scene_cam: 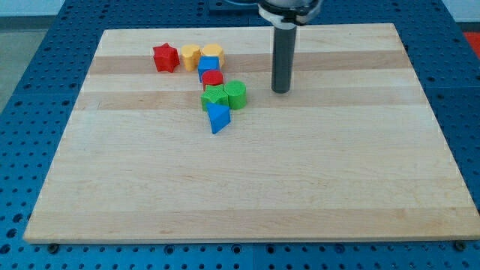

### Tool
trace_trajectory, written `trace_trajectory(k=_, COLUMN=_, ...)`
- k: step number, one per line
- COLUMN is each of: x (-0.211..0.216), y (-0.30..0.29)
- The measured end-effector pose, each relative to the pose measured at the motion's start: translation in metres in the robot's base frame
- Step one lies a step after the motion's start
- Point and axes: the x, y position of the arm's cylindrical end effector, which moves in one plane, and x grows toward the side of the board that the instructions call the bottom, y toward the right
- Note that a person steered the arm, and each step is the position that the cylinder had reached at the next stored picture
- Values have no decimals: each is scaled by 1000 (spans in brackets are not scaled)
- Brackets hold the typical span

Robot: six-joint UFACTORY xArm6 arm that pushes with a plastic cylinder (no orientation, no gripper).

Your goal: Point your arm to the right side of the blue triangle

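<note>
The blue triangle (218, 118) lies on the wooden board (247, 180), left of centre, at the lower end of a cluster of blocks. My tip (280, 91) rests on the board to the upper right of the triangle, well apart from it. The nearest block to my tip is a green cylinder (236, 94), to its left. A green star (214, 97) touches the triangle's upper edge.
Above the green blocks sit a red block (212, 78), a blue cube (208, 64), a yellow cylinder (212, 52), a yellow block (190, 55) and a red star (165, 58). A blue perforated table surrounds the board.
</note>
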Motion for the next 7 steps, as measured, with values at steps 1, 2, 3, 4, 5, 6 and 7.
trace_trajectory(k=1, x=19, y=20)
trace_trajectory(k=2, x=51, y=22)
trace_trajectory(k=3, x=89, y=22)
trace_trajectory(k=4, x=90, y=-7)
trace_trajectory(k=5, x=82, y=-31)
trace_trajectory(k=6, x=82, y=-31)
trace_trajectory(k=7, x=80, y=-41)
